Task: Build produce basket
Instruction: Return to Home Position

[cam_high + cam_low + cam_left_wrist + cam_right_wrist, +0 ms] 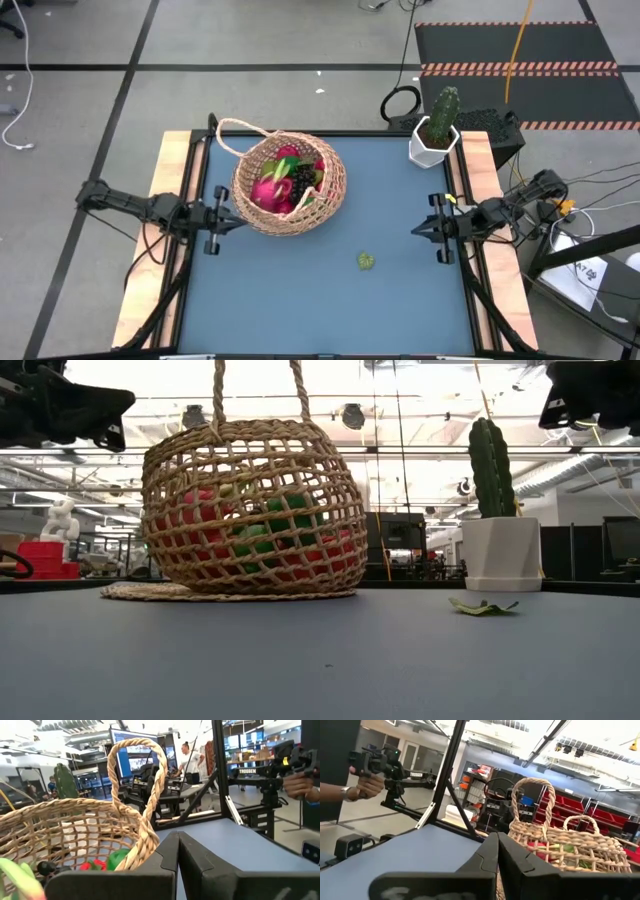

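- Front of the low view is bare blue tabletop (pixel 300 660), with nothing here to pick up.
- Just behind it, lower right, a small flat green scrap (pixel 483 605) lies alone. It looks leaf-like, and I can't tell whether it counts as fruit.
- In the high view the left claw (pixel 218 213) sits left of centre, just beside the basket wall. Its wrist view shows the fingers pressed together with nothing between them.
- The right claw (pixel 438 228) mirrors it right of centre, well apart from the basket, fingers closed and empty. Both are lifted clear at the side edges, so my read is they're parked out of the way.
- The basket (pixel 335 195) stands upright, upper left of centre, handle up.
- The produce (pixel 285 178) is piled inside it: pink dragon fruit, reds, greens and dark grapes. The job looks essentially finished.
- Farther back at upper right, the cactus pot (pixel 433 147) stands on the corner, likely just a bystander.
- Beyond the tabletop, a person's hand (pixel 367 785) grips a dark handle.
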Robot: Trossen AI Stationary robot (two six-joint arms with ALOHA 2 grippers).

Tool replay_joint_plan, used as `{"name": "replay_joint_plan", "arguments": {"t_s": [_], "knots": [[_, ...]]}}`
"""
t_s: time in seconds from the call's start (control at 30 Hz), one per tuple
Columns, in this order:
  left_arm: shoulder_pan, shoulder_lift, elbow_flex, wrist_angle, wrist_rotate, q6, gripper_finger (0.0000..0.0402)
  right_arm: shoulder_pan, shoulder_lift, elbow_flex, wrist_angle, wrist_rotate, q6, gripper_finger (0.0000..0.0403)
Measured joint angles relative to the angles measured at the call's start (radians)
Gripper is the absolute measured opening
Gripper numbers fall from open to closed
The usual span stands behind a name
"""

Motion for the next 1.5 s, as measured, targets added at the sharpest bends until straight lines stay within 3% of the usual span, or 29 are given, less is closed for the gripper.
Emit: {"name": "replay_joint_plan", "arguments": {"t_s": [0.3,0.8,1.17,1.5], "knots": [[0.061,-0.127,0.000,-0.141,0.000,0.020,0.0010,0.000,-0.078,0.000,-0.080,0.000,0.017,0.0000],[0.210,-0.126,0.000,-0.183,0.105,-0.007,0.0010,0.000,-0.081,0.000,-0.145,-0.002,0.054,0.0000],[0.229,-0.126,0.000,-0.198,0.109,-0.014,0.0010,-0.009,-0.080,0.000,-0.160,-0.029,0.050,0.0000],[0.229,-0.126,0.000,-0.195,0.109,-0.016,0.0010,-0.117,-0.078,0.000,-0.160,-0.080,0.096,0.0000]]}}
